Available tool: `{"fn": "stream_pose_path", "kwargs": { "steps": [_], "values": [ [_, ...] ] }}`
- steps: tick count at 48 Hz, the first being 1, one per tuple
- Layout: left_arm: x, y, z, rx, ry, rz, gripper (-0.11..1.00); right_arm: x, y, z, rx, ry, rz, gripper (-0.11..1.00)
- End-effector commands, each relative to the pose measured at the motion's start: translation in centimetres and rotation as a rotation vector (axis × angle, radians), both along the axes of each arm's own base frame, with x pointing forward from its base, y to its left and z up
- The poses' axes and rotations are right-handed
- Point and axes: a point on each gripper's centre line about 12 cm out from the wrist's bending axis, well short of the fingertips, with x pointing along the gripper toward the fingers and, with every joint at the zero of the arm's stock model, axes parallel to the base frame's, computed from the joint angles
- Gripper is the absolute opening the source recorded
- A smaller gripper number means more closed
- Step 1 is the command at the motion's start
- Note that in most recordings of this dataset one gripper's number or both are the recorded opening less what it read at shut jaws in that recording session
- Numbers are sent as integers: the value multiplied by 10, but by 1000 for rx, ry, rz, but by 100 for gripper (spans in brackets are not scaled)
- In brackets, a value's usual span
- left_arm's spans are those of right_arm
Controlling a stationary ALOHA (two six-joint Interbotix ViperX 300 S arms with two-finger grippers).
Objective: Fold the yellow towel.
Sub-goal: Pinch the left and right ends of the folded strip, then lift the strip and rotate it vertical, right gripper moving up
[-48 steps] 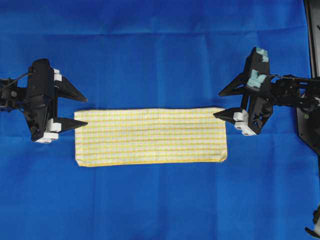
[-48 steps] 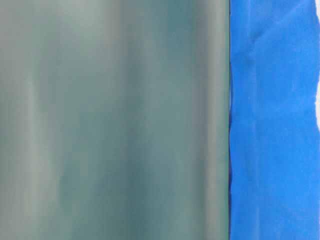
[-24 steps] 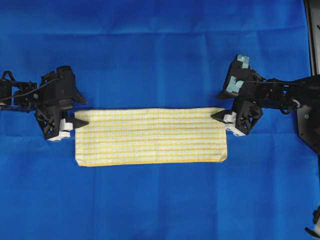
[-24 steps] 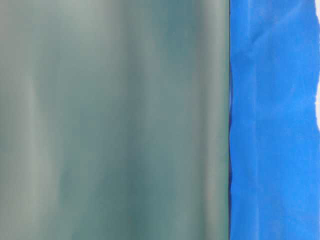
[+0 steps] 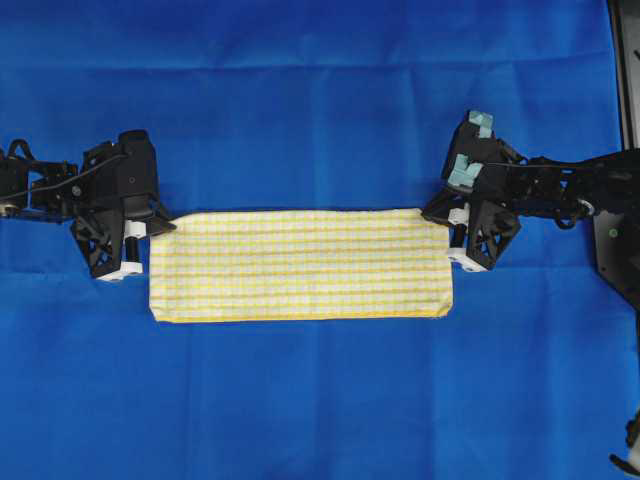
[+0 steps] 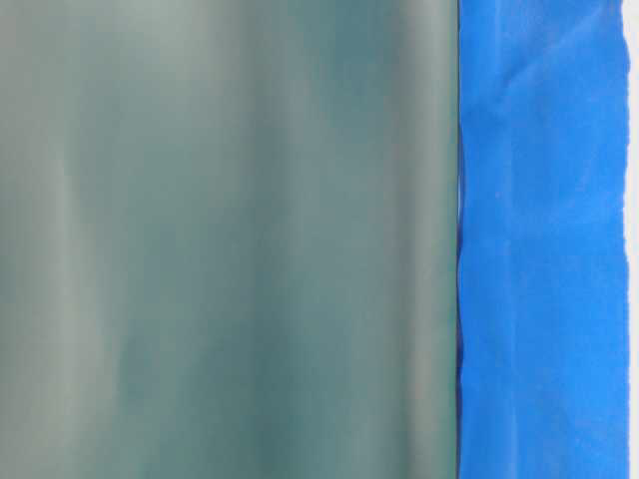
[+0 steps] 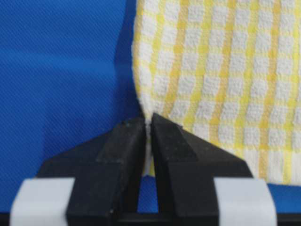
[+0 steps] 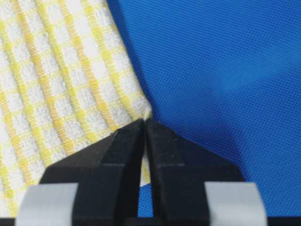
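- The yellow towel (image 5: 300,265) lies flat as a long folded strip on the blue cloth (image 5: 320,100) that covers the bench, near the middle of the overhead view.
- The left gripper (image 7: 148,129) is pressed together, pinching the towel's far left corner.
- The right gripper (image 8: 144,125) is likewise pinching the far right corner; the fabric puckers up into its tips.
- The table-level view is mostly a blurred grey-green surface, perhaps something close to the lens, with blue cloth at the right.
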Motion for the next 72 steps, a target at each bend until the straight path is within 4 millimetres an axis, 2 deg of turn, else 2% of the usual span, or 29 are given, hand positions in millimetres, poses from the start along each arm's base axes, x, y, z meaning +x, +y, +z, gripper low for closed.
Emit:
{"fn": "stream_pose_path", "kwargs": {
  "steps": [1, 13, 25, 37, 43, 52, 61, 72],
  "values": [
    [1, 0, 2, 0, 5, 0, 2, 4, 0, 7, -3, -27, 3, 2],
    [8, 1, 23, -8, -17, 8, 2, 2, 2, 33, 11, -110, 0, 2],
    [14, 1, 70, -1, -122, -1, 2, -6, 7, 74, 24, -223, 30, 2],
    [3, 0, 106, 3, -230, -1, 2, -17, 10, 106, 11, -313, 67, 2],
    [-3, 0, 112, 2, -261, 1, 2, -20, 10, 117, -4, -351, 82, 2],
    [-3, -4, 113, -2, -270, -9, 2, -20, 8, 120, -16, -361, 78, 2],
    [2, -22, 116, -11, -310, -75, 2, -15, -16, 119, -59, -371, -11, 2],
    [11, -60, 123, -35, -400, -208, 2, -7, -67, 118, -141, -350, -156, 2]
  ]
}}
